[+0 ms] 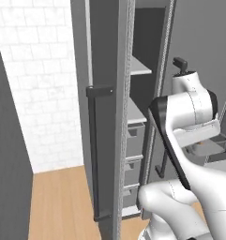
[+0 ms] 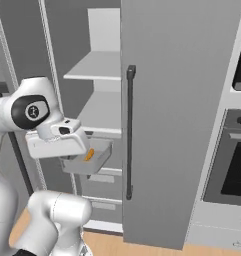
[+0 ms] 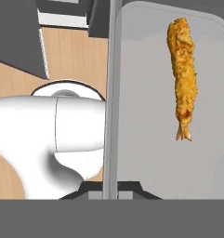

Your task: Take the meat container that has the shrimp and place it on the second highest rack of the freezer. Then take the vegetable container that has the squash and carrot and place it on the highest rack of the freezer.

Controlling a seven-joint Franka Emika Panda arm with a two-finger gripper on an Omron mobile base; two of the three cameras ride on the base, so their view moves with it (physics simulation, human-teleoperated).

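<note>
My gripper (image 3: 110,188) is shut on the thin side rim of the meat container (image 3: 160,153), a pale grey tray. The shrimp (image 3: 182,76), a long battered orange piece, lies on the tray floor. In the right base view the container (image 2: 94,164) hangs in front of the open freezer (image 2: 72,30), just below the second highest rack (image 2: 102,114), with the shrimp (image 2: 89,154) showing over its edge. The highest rack (image 2: 94,66) is the pale shelf above. In the left base view the container (image 1: 212,142) peeks out behind my arm. The vegetable container is out of view.
A freezer door (image 2: 182,120) with a long dark bar handle (image 2: 129,131) stands shut right of the tray. The other door (image 1: 105,140) is seen edge-on at left. Drawers (image 1: 133,140) sit under the shelves. An oven (image 2: 237,165) is at far right.
</note>
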